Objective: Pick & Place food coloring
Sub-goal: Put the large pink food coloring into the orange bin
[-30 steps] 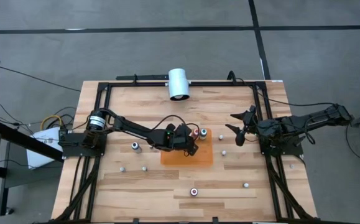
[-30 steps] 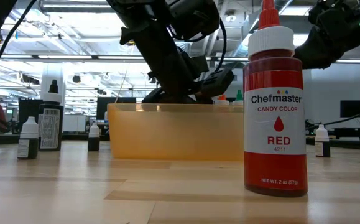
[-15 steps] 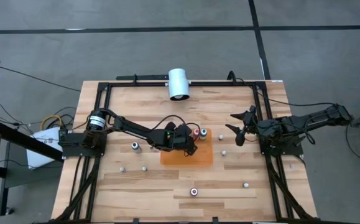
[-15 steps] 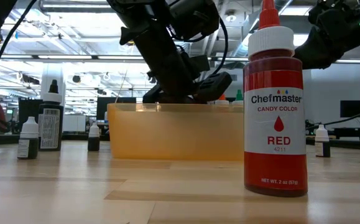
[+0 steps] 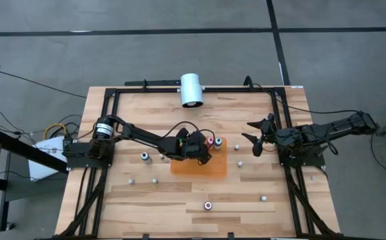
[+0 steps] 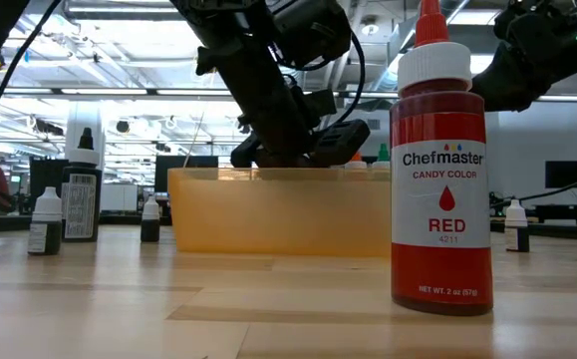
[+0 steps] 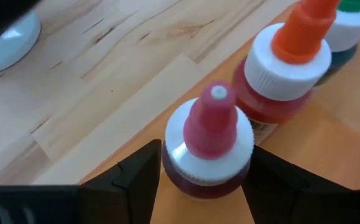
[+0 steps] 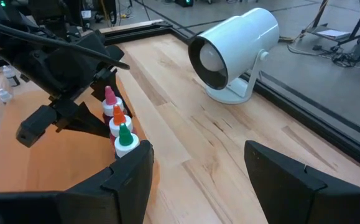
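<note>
Three food coloring bottles stand in a row at the far edge of the orange tray [image 5: 199, 165]: pink-topped [image 7: 211, 134], orange-topped [image 7: 288, 62] and green-topped [image 7: 354, 18]. My left gripper [image 5: 203, 143] reaches over the tray from the table's left and is shut on the pink-topped one. Several more bottles stand loose on the table, among them a large red one [image 6: 440, 170] near the front edge. My right gripper [image 5: 254, 137] waits open at the table's right side, holding nothing. My left gripper pinches the pink-topped bottle between its two fingers [image 7: 136, 183], on the sides just under the white cap [image 7: 175, 177]. The fingers slant down from the table's left. The bottle is upright, over the tray's floor; the fingers hide its base.
A white cylinder lamp [image 5: 191, 90] stands at the table's far edge. Small bottles stand left of the tray [image 5: 146, 157], in front of it [image 5: 155, 180] and to its right [image 5: 240, 163]. A black frame [image 5: 113, 93] runs round the tabletop.
My left gripper has rolled a little about its own pointing line while staying in place. The orange tray has slid slightly toward the table's left.
</note>
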Controlling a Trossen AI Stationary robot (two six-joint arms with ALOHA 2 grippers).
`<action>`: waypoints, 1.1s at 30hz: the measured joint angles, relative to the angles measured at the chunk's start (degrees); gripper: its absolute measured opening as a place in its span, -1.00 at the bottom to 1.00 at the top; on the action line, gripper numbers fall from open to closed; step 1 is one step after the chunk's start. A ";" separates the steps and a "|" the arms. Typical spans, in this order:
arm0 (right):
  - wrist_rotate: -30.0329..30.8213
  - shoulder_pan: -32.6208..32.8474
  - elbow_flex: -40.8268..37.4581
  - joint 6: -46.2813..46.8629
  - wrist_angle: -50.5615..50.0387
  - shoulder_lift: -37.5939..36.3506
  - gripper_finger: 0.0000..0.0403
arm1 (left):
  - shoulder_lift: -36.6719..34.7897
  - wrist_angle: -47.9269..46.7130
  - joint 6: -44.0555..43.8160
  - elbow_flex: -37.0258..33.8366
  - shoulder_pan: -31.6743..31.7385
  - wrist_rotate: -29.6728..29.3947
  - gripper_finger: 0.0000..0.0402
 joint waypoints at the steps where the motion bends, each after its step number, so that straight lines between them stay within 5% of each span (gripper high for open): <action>1: 0.00 -0.01 0.00 0.00 -0.01 0.00 0.19 | 0.00 0.00 0.34 0.00 0.02 -0.02 -0.02; 17: 0.02 0.00 0.00 0.02 0.00 0.00 0.19 | -0.07 -1.61 1.20 1.21 -0.07 2.97 -0.02; 33: 0.02 -0.01 0.00 0.02 0.00 0.00 0.19 | -0.09 -26.48 -2.76 13.20 -0.13 -0.06 -0.02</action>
